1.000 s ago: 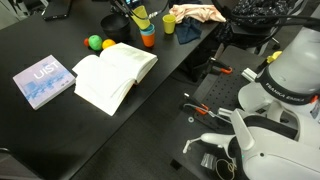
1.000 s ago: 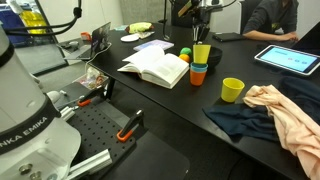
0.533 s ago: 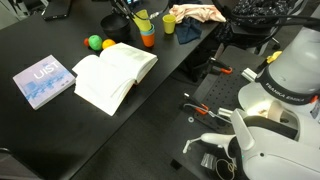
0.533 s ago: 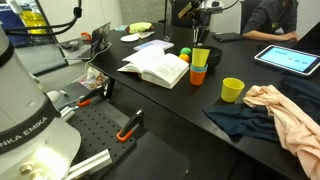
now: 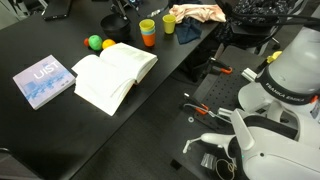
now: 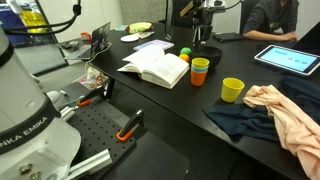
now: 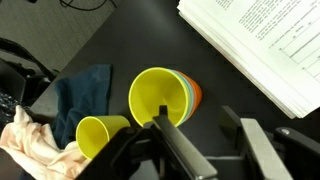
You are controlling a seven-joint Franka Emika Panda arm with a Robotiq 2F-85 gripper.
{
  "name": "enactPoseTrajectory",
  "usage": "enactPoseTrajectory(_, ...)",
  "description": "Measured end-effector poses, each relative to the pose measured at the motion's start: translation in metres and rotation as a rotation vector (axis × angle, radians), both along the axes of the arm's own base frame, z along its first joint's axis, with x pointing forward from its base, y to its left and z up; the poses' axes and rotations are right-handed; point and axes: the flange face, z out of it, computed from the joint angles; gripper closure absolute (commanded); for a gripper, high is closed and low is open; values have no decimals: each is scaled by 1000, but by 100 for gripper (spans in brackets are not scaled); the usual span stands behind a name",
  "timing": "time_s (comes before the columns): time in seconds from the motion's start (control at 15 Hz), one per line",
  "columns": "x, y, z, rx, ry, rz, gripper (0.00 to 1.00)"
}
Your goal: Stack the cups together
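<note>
Your tool hangs spread and empty over the nested stack — yellow in blue in orange, beside the open book. The loose yellow cup stands near on the desk. Pinch one wall at its rim, lift clear, lower straight in.

Beneath the claw stretches a long black table. Well away from it, a perforated black bench adjoins the table, all evenly lit indoors.
</note>
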Motion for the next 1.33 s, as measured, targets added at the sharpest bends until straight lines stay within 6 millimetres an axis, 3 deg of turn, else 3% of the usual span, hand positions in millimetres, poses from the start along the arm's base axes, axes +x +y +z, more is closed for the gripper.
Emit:
enactPoseTrajectory(0.13,0,-8,11,-14,-9,-13,0)
enactPoseTrajectory(0.4,-6,-45,31,-63,-36,-101,0)
enactPoseTrajectory(0.8,-23,-128,51,-74,-229,-276,0)
enactPoseTrajectory(1.07,-46,-165,42,-20,-365,-348,0)
enactPoseTrajectory(1.33,-85,-177,17,20,-392,-388,0)
